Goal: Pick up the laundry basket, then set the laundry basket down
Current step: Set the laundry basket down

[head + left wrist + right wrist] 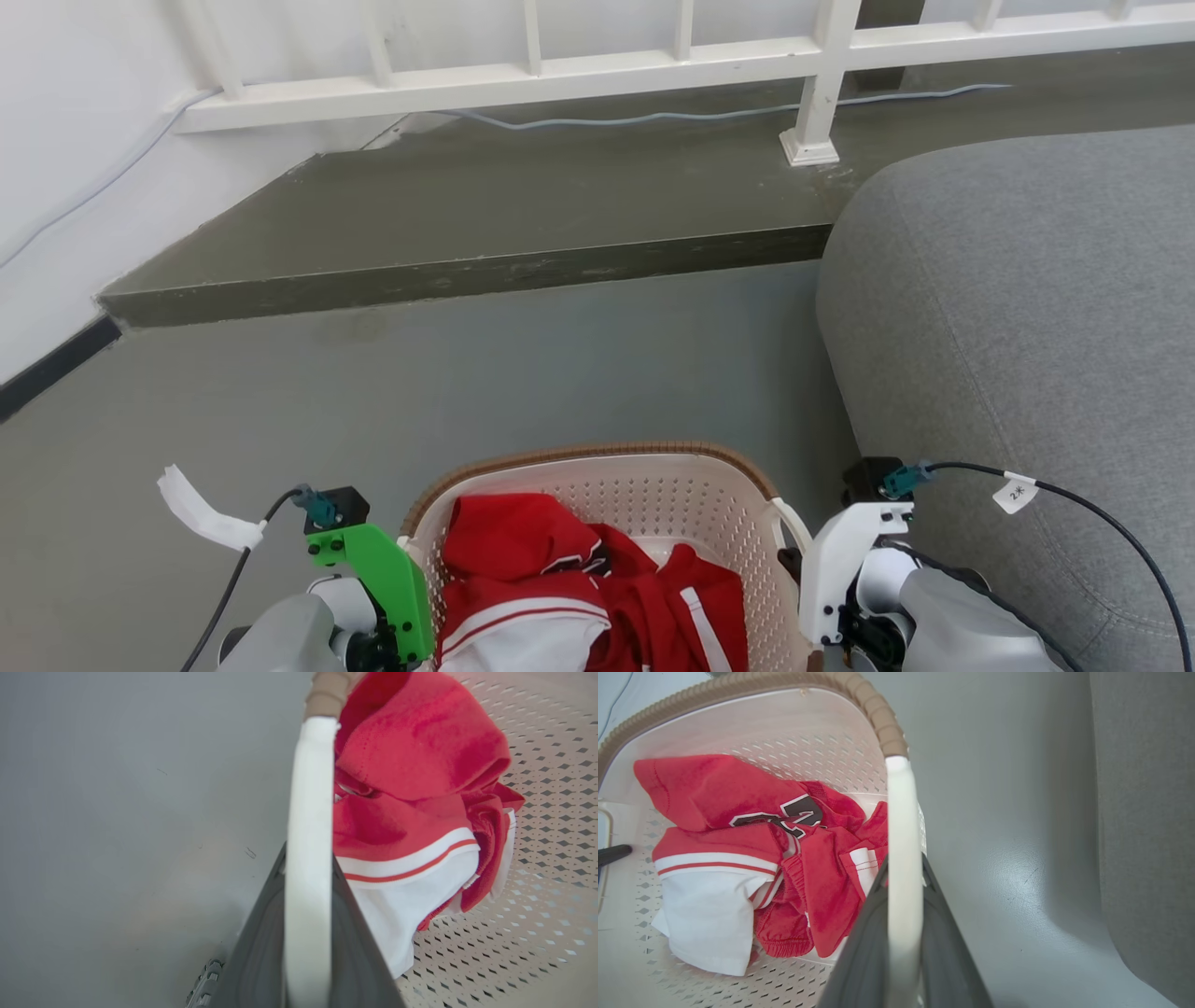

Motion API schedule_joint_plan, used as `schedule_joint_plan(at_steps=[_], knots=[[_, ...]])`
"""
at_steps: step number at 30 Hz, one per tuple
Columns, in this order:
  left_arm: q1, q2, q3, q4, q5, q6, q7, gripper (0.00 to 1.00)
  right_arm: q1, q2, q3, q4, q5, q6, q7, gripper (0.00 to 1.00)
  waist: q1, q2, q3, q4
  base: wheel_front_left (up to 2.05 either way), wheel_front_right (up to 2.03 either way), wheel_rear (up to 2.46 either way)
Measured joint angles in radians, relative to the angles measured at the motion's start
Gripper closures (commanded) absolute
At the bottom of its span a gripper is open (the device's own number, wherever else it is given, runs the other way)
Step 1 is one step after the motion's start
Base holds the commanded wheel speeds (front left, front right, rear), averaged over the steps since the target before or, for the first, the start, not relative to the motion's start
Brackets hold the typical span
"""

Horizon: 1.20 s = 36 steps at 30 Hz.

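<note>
White handles (310, 774) sit pinched in my left hand (309, 858) and right hand (903, 863), so I reckon the laundry basket (653, 485) now needs a level, even lift.

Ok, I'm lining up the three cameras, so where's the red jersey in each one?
Head view: jersey at bottom centre, inside the basket.
Left wrist view: jersey at upper right, right of the white handle.
Right wrist view: jersey left of centre, left of the other handle.
Shared landmark: the basket's brown rim.
</note>
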Motion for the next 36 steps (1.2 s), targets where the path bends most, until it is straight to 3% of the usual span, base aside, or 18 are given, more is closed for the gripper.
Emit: schedule_joint_plan(at_steps=[16,24,36], knots=[[-0.009,0.008,-0.007,-0.031,0.019,0.002,-0.139,1.0,-0.052,0.0,0.008,0.005,-0.003,0.0,-0.054,1.0,0.0,0.0,0.057,0.002,0.0,0.0,0.0],[-0.051,0.007,-0.007,-0.049,0.032,0.032,-0.216,1.0,-0.101,-0.002,0.012,-0.004,-0.023,-0.01,-0.124,1.0,0.0,0.0,0.126,0.002,0.0,0.0,0.0],[-0.098,0.005,-0.014,-0.055,0.038,0.042,-0.267,1.0,-0.156,-0.01,0.023,-0.004,-0.054,-0.013,-0.19,1.0,0.0,0.0,0.262,0.011,0.0,0.0,0.0]])
